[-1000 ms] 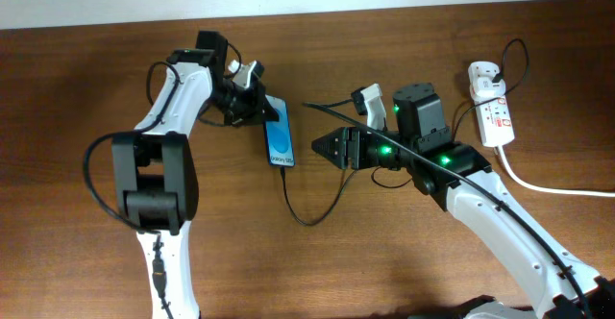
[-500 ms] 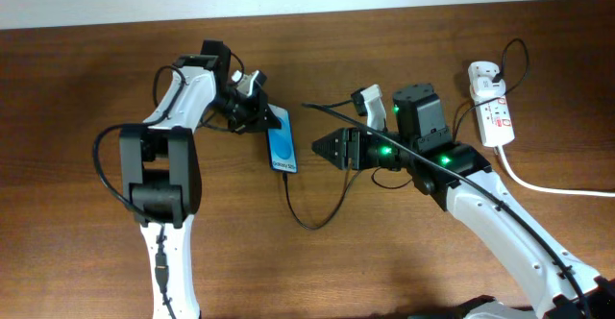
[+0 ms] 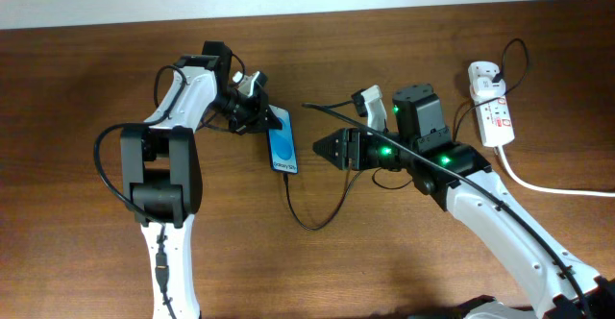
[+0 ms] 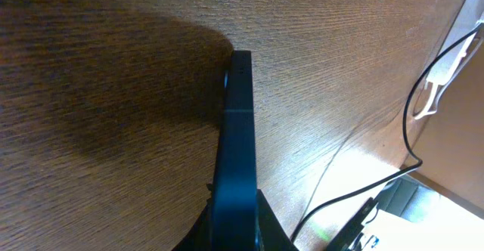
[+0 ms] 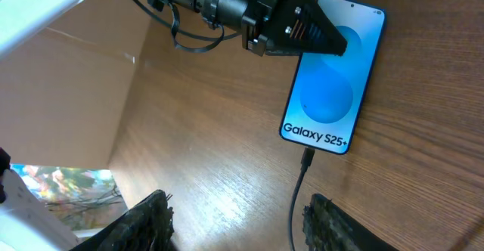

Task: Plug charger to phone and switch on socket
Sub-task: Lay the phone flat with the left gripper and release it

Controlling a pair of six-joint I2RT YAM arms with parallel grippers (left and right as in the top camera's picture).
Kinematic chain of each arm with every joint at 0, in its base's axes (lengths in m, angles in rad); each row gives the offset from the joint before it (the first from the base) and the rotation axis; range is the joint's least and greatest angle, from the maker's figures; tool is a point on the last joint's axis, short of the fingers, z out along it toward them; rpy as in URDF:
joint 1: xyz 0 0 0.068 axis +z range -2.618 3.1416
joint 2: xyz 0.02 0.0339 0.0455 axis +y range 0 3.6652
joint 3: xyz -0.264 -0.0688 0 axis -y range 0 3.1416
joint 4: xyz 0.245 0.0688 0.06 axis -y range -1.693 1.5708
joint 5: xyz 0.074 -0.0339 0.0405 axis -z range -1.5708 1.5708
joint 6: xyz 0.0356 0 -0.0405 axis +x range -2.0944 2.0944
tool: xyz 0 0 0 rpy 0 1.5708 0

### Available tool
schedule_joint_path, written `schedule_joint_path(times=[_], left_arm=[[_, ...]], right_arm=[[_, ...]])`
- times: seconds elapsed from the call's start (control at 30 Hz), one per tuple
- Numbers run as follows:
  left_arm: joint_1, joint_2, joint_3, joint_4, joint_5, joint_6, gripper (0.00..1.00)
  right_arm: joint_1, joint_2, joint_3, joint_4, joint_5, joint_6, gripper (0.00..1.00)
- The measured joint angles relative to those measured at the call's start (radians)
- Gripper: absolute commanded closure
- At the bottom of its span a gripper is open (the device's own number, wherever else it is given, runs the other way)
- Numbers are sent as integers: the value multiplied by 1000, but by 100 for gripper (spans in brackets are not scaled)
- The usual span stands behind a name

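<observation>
Clamping the one phone, the left jaws sit closed; right jaws gape empty; one charger plugged in, one socket.

The overhead camera looks down at a slant from high above the phone and takes in the working area around it. The left wrist camera sits close against the phone, looking down at its thin edge from above the table. The right wrist camera looks obliquely down on the phone from near its Galaxy end. All three views share the phone.
</observation>
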Motion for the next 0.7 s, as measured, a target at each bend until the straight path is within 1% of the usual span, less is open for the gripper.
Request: schedule_joint_path(times=[0.3,0.6,0.7], left_arm=[[-4,0,4,-6,-23,0,87],[-8,0,9,-12,-66,-8,85],[-8,0,10,-13,-71,-8,83]], right_arm=[[0,0,0,-1,1,-1,40],[0,0,0,-1,1,-1,39],[0,0,0,-1,1,0,39]])
